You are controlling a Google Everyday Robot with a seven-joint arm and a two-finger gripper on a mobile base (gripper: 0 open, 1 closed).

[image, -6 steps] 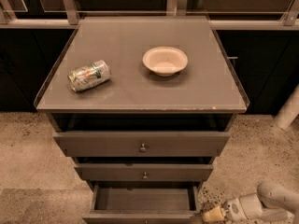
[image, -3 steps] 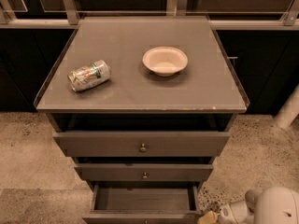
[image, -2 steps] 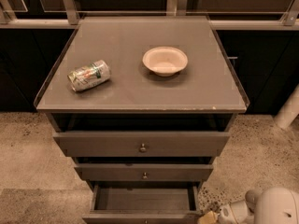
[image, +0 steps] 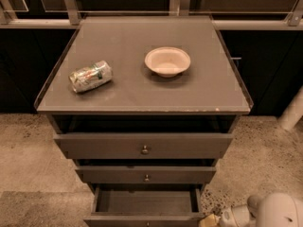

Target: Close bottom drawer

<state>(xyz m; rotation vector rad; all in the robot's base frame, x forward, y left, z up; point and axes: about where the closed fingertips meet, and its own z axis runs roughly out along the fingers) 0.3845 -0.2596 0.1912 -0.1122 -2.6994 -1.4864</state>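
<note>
The bottom drawer point(image: 144, 203) of the grey-brown cabinet stands pulled out at the lower edge of the camera view, its empty inside showing; its front is cut off by the frame edge. Above it are the middle drawer point(image: 146, 175) and the wide top drawer point(image: 143, 146), each with a small metal knob. My gripper point(image: 210, 220) is at the bottom right, just beside the open drawer's right front corner, with the white arm point(image: 277, 212) behind it.
On the cabinet top point(image: 142, 93) lie a crushed can point(image: 90, 76) on its side at the left and a pale bowl point(image: 167, 61) near the middle. Dark cabinets stand behind. Speckled floor point(image: 28, 145) lies on both sides. A white post point(image: 293, 112) stands at the right.
The arm has swung in from the right, its white body now larger at the bottom right corner. The gripper has moved down to the drawer's right front corner. The drawer has not visibly moved.
</note>
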